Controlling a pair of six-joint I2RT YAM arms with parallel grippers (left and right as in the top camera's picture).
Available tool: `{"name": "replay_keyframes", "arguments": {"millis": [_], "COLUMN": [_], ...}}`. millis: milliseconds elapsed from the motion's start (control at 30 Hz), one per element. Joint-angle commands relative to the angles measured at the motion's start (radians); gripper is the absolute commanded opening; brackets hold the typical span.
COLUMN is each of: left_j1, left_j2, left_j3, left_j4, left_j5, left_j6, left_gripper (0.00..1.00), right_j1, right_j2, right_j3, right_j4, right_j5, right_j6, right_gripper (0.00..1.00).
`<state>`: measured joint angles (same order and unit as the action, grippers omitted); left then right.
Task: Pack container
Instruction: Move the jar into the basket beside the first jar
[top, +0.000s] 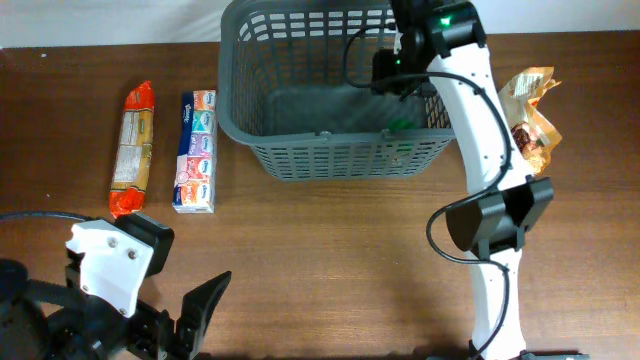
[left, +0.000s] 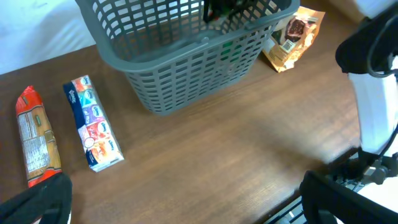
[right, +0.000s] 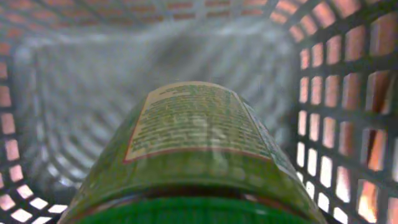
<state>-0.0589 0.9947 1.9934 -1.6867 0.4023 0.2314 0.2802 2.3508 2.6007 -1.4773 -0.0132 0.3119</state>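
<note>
**A:** Basket (top: 340, 155) from overhead, where is it sitting?

**B:** At 12 o'clock on the wooden table (top: 330, 260), standing upright. The right gripper (top: 392, 70) is reaching down inside its 3 o'clock end. A snack bag (top: 530, 105) is lying outside at 2 o'clock. A red packet (top: 133, 150) and a tissue pack (top: 196, 150) are lying side by side at 10 o'clock.

**A:** And the left gripper (top: 185, 315)?

**B:** It is hovering at 7 o'clock, well apart from everything, with its jaws standing wide apart and holding nothing.

**A:** What is the left wrist camera showing?

**B:** The basket is sitting at 12 o'clock, the tissue pack and red packet at 9, the snack bag at 1. One dark finger (left: 37, 199) is showing at each bottom corner, spread wide.

**A:** And the right wrist camera?

**B:** It is looking along the inside of the basket, with lattice walls all round. A green labelled bottle (right: 193, 137) is filling 6 o'clock. No fingers are showing, but they are gripping it.
</note>
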Motion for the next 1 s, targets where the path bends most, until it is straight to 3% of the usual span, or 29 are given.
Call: {"name": "replay_keyframes", "arguments": {"millis": [0,767,967], "left_j1": [-0.004,-0.004,-0.004], "left_j2": [0.004,0.004,0.004], "left_j3": [0.003,0.003,0.003], "left_j4": [0.000,0.000,0.000], "left_j5": [-0.006,-0.006,-0.006], "left_j6": [-0.013,-0.013,-0.013], "left_gripper": [0.99,0.99,0.99], "right_j1": [0.023,0.055,0.055], "right_j2": [0.047,0.198,0.198], "right_j3": [0.000,-0.013,-0.015], "right_j4": [-0.014,-0.085,-0.082], "right_j5": [-0.021,-0.016,-0.018], "right_j6": [0.006,-0.002,-0.017], "right_gripper": [0.04,0.04,0.09]}}
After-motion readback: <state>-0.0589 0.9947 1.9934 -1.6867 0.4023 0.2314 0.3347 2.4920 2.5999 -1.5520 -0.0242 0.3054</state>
